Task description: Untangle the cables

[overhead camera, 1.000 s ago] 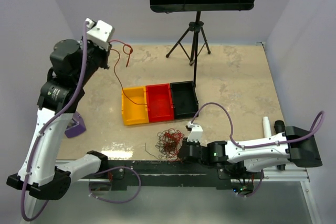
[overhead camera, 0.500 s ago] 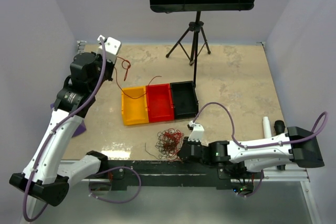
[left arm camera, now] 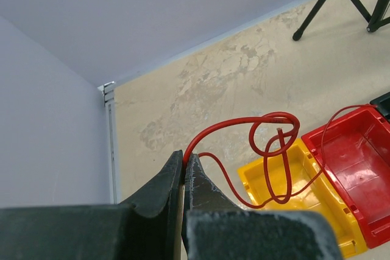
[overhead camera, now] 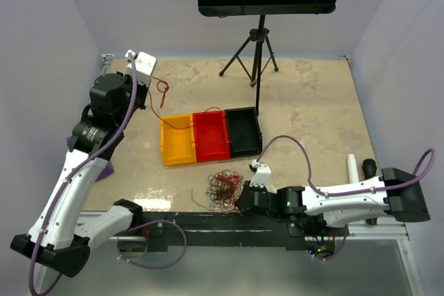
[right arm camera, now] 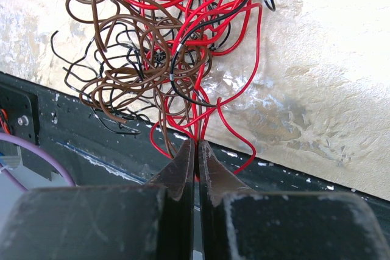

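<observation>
Pinching one thin red wire (left arm camera: 268, 115), the left gripper (left arm camera: 184, 165) is clenched; the wire's loop hangs just ahead, over the yellow plastic bin (left arm camera: 311, 214). The right gripper (right arm camera: 196, 150) clamps strands of the tangle of curly red, brown and black cables (right arm camera: 158, 47) directly ahead.

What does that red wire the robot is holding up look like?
The red wire is thin, smooth and plastic-looking. It is pinched in the shut left gripper and held in the air. From the gripper it arcs out, curls into a knot-like loop, and trails over the yellow bin toward the red bin. Whether it touches them is unclear.
</observation>
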Controlling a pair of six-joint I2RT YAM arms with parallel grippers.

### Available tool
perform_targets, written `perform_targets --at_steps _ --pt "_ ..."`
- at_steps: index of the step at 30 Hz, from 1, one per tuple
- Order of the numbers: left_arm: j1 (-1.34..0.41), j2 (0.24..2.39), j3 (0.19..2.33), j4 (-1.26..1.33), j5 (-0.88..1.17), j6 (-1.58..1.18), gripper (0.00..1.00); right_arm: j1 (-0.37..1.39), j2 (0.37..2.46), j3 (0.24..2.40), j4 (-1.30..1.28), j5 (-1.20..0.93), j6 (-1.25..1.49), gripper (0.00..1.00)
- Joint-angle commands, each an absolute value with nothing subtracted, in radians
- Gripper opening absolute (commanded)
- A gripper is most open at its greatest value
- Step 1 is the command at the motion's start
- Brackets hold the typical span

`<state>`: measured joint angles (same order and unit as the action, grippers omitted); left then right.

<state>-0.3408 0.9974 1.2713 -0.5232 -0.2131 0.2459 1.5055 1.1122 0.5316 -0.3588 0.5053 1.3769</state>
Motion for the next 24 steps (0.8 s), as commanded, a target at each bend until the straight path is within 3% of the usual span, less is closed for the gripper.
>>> perform_targets --at_steps 1,12,24 --pt "-0.339 0.937 1.305 -0.537 -0.238 0.253 0.0 1.511 1.101 0.522 -0.367 0.534 1.402 0.0" --pt "-0.339 0.884 1.374 -0.635 -0.314 0.279 0.0 1.511 1.071 0.52 -0.388 0.546 1.404 0.0" --pt "-0.339 0.917 1.324 -0.653 -0.244 0.232 0.0 1.512 1.062 0.532 -0.416 0.555 1.408 0.0"
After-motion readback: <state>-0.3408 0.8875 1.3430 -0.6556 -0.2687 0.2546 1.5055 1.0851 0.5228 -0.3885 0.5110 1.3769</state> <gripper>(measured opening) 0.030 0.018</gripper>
